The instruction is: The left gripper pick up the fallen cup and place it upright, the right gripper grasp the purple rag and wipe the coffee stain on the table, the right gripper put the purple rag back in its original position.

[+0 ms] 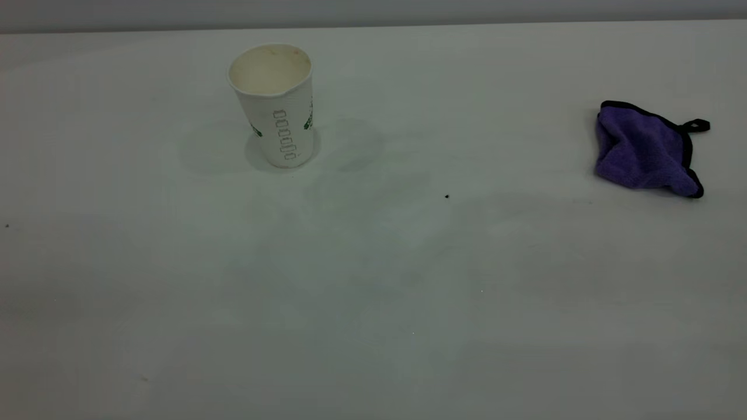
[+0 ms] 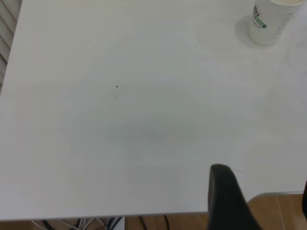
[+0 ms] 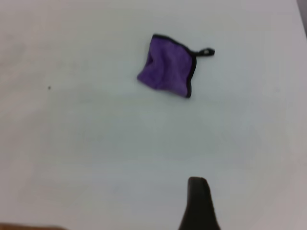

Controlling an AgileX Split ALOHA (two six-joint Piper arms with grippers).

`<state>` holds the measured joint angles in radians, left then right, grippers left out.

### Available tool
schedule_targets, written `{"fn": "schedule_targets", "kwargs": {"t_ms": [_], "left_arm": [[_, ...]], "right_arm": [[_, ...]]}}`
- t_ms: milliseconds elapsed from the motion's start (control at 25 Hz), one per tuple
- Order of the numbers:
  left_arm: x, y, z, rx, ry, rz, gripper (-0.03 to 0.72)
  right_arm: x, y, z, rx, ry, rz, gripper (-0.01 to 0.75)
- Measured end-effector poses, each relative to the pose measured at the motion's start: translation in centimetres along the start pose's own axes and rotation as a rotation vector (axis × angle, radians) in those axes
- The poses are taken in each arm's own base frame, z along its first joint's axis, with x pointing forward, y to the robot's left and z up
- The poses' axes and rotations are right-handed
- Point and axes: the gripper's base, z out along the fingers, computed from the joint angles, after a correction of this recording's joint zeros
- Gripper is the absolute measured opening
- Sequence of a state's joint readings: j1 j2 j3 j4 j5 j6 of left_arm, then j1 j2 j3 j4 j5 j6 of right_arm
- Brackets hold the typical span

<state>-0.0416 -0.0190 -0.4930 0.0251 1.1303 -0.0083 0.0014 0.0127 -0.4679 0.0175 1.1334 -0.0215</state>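
Observation:
The cup [image 1: 274, 105] stands upright at the back left of the table [image 1: 373, 303], mouth up, rim dented; it also shows in the left wrist view [image 2: 266, 21]. The purple rag [image 1: 645, 150] lies crumpled at the far right, loop pointing right, and shows in the right wrist view [image 3: 168, 65]. No coffee stain shows; only a tiny dark speck [image 1: 447, 196] marks the middle. Neither gripper is in the exterior view. My left gripper [image 2: 261, 191] is open and empty over the table's edge, far from the cup. My right gripper [image 3: 254, 191] is open and empty, well back from the rag, with one finger [image 3: 199, 203] showing.
The table's edge [image 2: 144, 216] with wooden floor and cables beyond it shows in the left wrist view. The back edge of the table meets a grey wall [image 1: 373, 11].

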Motion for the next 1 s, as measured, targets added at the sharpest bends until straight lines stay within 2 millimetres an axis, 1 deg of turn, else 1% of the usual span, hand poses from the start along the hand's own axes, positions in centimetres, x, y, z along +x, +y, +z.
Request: {"fn": "schedule_targets", "kwargs": {"t_ms": [200, 1000], "left_arm": [[0.00, 0.00, 0.00, 0.000, 0.000, 0.000, 0.443], [0.00, 0.00, 0.00, 0.000, 0.000, 0.000, 0.443]], "right_arm": [[0.26, 0.01, -0.32, 0.000, -0.025, 0.000, 0.594], [0.28, 0.01, -0.32, 0.001, -0.023, -0.007, 0.588]]}}
